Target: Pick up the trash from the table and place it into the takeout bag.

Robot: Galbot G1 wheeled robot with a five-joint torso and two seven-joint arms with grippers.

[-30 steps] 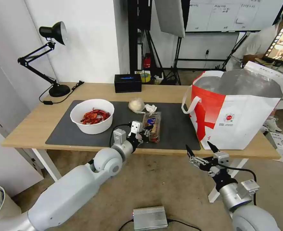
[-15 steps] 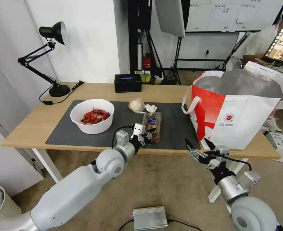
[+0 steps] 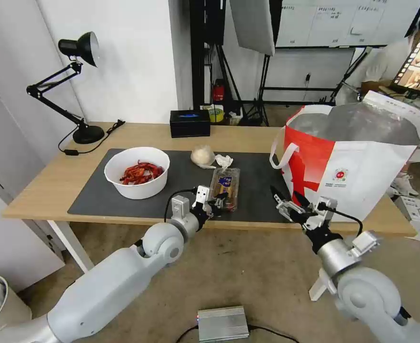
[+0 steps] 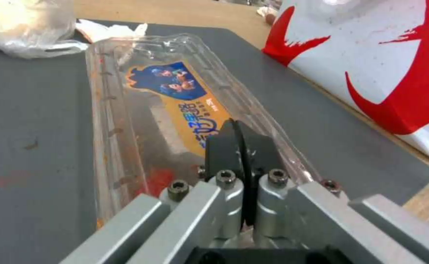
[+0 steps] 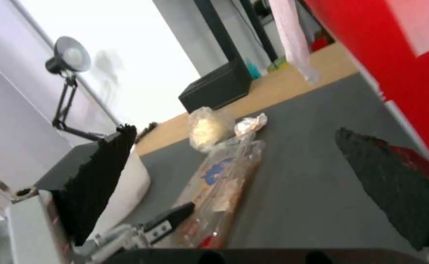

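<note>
The clear plastic food box (image 3: 225, 186) lies on the dark mat (image 3: 262, 190) of the table (image 3: 43, 183). My left gripper (image 3: 217, 202) sits at the box's near end, and the left wrist view shows its fingers (image 4: 224, 146) pressed shut on the rim of the box (image 4: 141, 110). My right gripper (image 3: 286, 202) hangs open over the mat's front right corner, just left of the takeout bag (image 3: 353, 176). Farther back are a white bowl of red scraps (image 3: 136, 171), a beige lump (image 3: 202, 156) and a tissue wad (image 3: 223, 161).
A black box with a blue top (image 3: 189, 123) and a black desk lamp (image 3: 76, 85) stand at the table's back. The bag's mouth gapes open, showing foil lining. A silver metal unit (image 3: 222, 323) lies on the floor below.
My right gripper has risen a little and moved forward over the mat corner beside the bag. The left gripper has barely shifted at the box's near end.
</note>
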